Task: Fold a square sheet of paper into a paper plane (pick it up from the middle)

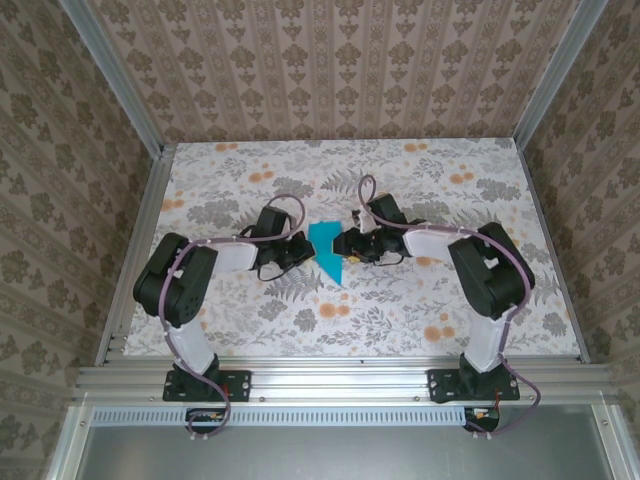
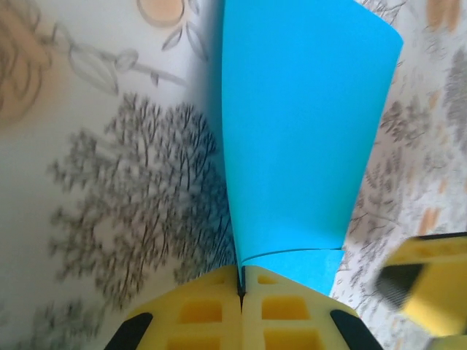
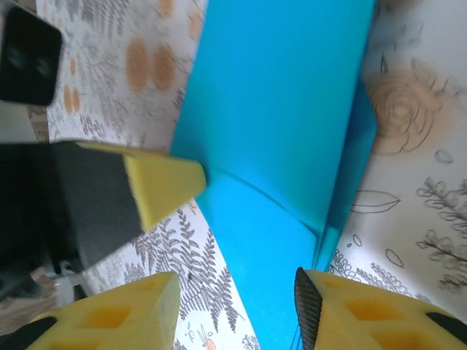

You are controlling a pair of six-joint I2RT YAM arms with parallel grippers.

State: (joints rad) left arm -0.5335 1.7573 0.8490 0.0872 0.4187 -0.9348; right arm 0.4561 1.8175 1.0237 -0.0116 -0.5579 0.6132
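Note:
The teal-blue sheet of paper [image 1: 325,250] lies folded in layers at the middle of the table, wide at the far end and tapering to a point near me. My left gripper [image 1: 303,250] is at its left side. In the left wrist view the yellow jaws [image 2: 241,283] are pressed together on the paper's [image 2: 306,131] folded edge. My right gripper [image 1: 350,247] is at the paper's right side. In the right wrist view it [image 3: 237,288] stands open, the paper [image 3: 277,146] running between its fingers with neither pad touching. The left gripper's yellow fingertip [image 3: 162,184] rests against the paper there.
The floral tablecloth [image 1: 420,310] covers the table, which has aluminium rails [image 1: 340,372] at the near edge and patterned walls on three sides. The two grippers face each other closely over the paper; the right gripper's finger [image 2: 427,288] shows beside the left jaws.

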